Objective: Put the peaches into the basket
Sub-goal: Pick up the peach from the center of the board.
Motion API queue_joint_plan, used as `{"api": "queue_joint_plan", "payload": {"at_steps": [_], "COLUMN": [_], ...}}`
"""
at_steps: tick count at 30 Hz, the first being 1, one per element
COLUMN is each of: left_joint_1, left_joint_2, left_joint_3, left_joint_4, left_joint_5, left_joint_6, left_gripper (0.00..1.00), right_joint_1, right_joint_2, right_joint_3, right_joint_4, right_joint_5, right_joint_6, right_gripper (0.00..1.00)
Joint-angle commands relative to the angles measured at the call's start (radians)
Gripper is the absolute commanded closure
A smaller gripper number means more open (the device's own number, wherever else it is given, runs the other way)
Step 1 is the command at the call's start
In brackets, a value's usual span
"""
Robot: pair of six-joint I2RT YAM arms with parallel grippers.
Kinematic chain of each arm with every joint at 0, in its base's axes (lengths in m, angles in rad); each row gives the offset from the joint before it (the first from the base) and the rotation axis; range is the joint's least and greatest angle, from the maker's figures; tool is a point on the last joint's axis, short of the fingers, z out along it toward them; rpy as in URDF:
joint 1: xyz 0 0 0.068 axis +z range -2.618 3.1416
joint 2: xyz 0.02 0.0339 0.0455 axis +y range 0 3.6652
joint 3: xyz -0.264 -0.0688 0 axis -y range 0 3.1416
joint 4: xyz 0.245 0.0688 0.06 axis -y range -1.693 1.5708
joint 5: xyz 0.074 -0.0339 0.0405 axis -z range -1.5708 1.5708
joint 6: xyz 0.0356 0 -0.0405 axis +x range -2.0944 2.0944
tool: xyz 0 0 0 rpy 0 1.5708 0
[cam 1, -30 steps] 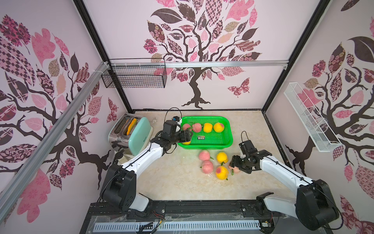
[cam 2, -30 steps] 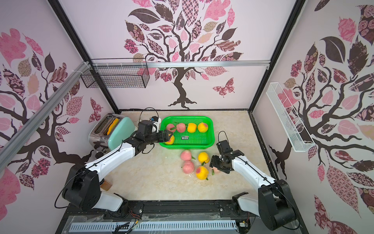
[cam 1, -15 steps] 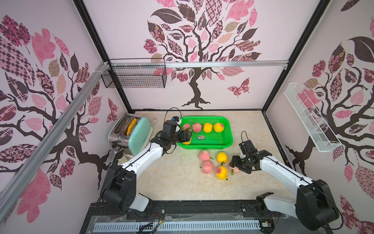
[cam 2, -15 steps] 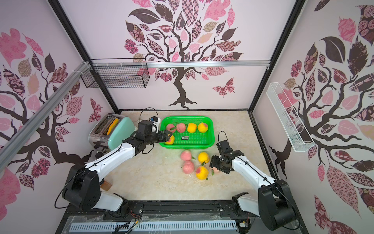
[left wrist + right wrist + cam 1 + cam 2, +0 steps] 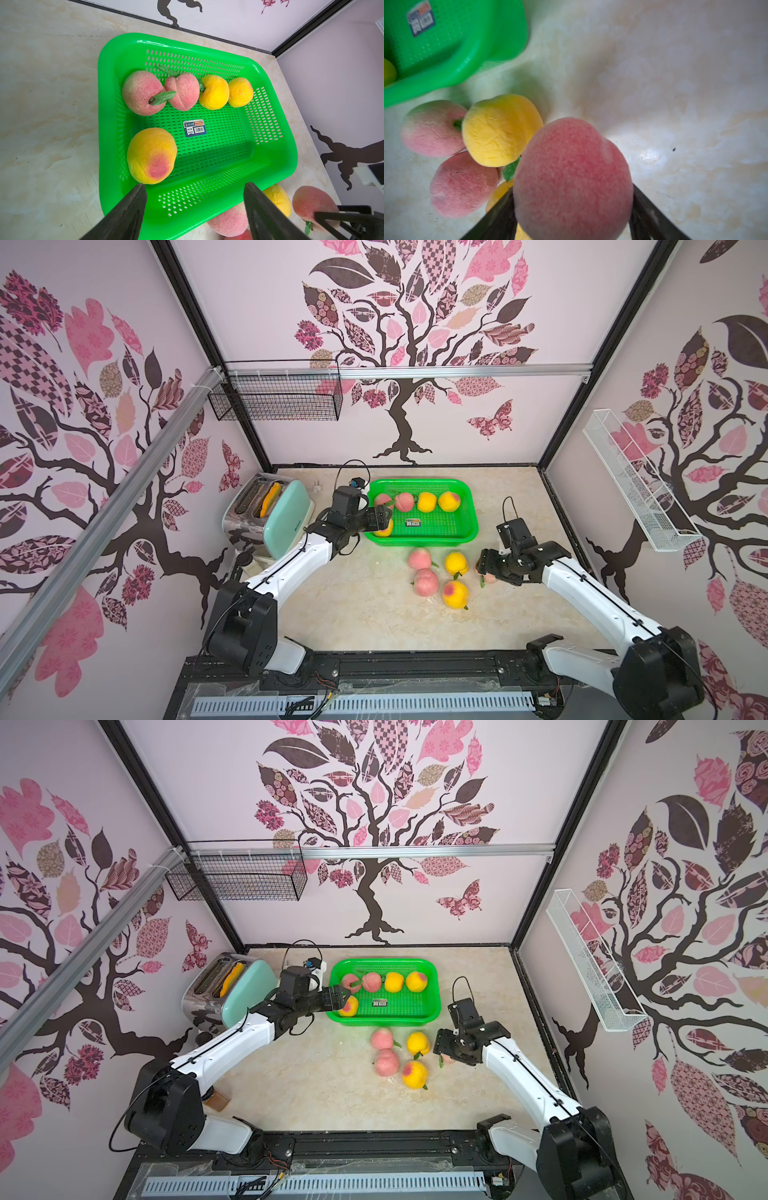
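Snugly inside the right hand (image 5: 573, 190), one pink peach (image 5: 571, 162) (green basket (image 5: 506, 43) nearby)

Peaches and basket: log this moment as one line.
left gripper: open, empty, over basket | right gripper: shut on pink peach | in basket: five peaches | on table: four loose peaches

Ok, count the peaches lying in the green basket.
5 in the basket: two pink peaches and two yellow peaches along its far wall, and one blushed yellow peach alone in its near left corner. None looks hidden.
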Motion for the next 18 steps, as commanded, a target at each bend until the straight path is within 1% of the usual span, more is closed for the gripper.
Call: {"api": "queue_joint_plan", "payload": {"at_steps": [1, 4, 6, 9, 13, 16, 18], "left_joint_1": [0.005, 0.006, 0.007, 0.008, 0.011, 0.013, 0.019], "left_joint_2": [-0.024, -0.025, -0.018, -0.017, -0.017, -0.029, -0.026], "left_joint_3": [0.004, -0.006, -0.005, -0.001, 0.002, 0.006, 0.009], "left_joint_4": [-0.01, -0.001, -0.008, -0.022, -0.038, -0.057, -0.058], "left_joint_5": [-0.009, -0.009, -0.006, 0.004, 0.019, 0.014, 0.022], "left_joint_6": [0.008, 0.005, 0.002, 0.0, 0.0, -0.001, -0.001], "left_gripper": [0.23, 0.22, 0.22, 0.22, 0.22, 0.22, 0.22], "right_joint_1": [-0.008, -0.006, -0.007, -0.006, -0.004, 0.004, 0.012], "right_joint_2": [-0.038, -0.033, -0.019, 0.022, 0.133, 0.213, 0.266], "right_joint_3": [0.078, 0.142, 0.171, 0.199, 0.277, 0.333, 0.384], "right_joint_4": [-0.025, 0.006, 0.059, 0.214, 0.348, 0.414, 0.423], "right_joint_5": [0.084, 0.111, 0.103, 0.007, -0.117, -0.164, -0.179], "right_joint_6": [-0.036, -0.049, -0.047, -0.023, 0.032, 0.04, 0.038], "right_gripper": [0.24, 0.24, 0.24, 0.25, 0.26, 0.27, 0.27]}}
